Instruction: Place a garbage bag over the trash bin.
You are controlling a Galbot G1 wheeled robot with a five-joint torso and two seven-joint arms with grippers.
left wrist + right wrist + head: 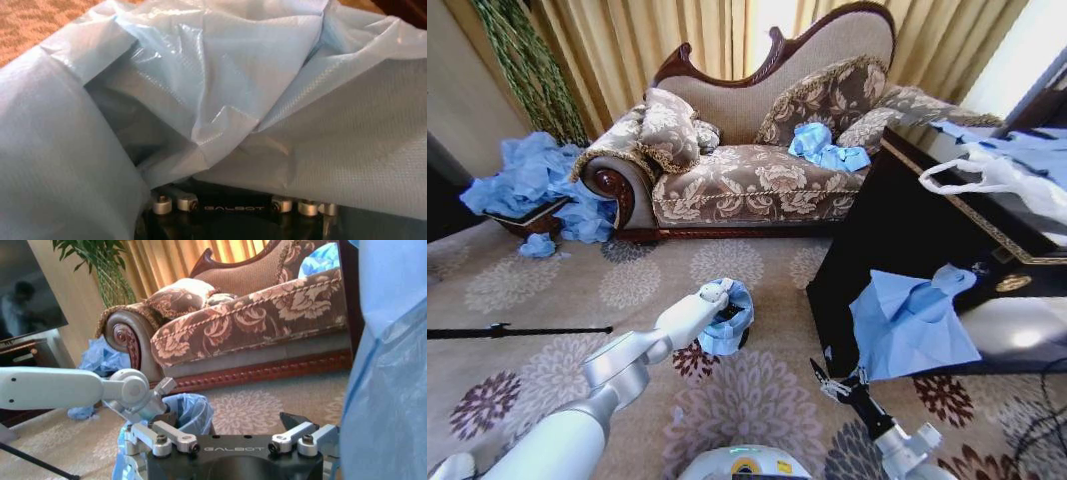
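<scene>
My left gripper [724,303] sits at centre frame, buried in the thin crinkly light-blue plastic garbage bag [731,322] draped over the small black cylindrical trash bin [741,338] on the floral carpet [547,290], apparently seating the liner; its fingers are spread wide open. My right gripper [839,385], lower right beside the dark cabinet [897,230], waits with fingers spread, holding nothing.

We read "GALBOT" in pale letters on the black body of the left gripper [235,206], and again on the right gripper [235,440], just behind its fingers.
</scene>
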